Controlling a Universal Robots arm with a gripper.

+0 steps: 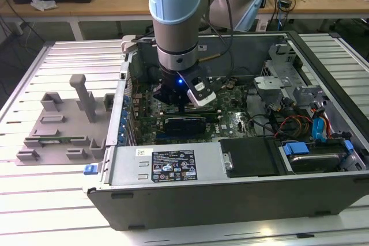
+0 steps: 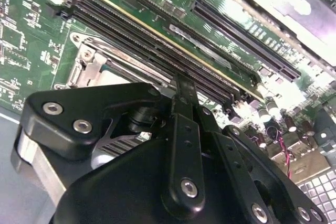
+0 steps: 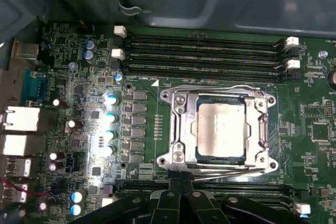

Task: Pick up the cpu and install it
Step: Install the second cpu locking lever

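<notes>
The cpu (image 3: 220,131), a square chip with a shiny silver-grey top, lies flat inside the metal-framed socket (image 3: 172,129) on the green motherboard (image 3: 142,177). In the first wrist view my black gripper (image 3: 181,185) hovers just beside the socket's edge, shut, with nothing between its fingertips. In the second wrist view the gripper (image 2: 182,88) covers most of the socket (image 2: 86,69), of which a corner shows. In the exterior view the gripper (image 1: 182,105) hangs low inside the open computer case (image 1: 230,191), over the board.
Long black memory slots (image 3: 205,51) run along both sides of the socket. Case walls surround the board. Cables and blue-tabbed drive bays (image 1: 314,133) fill the exterior view's right. A grey fixture plate (image 1: 60,125) with upright pegs lies outside the case at the exterior view's left.
</notes>
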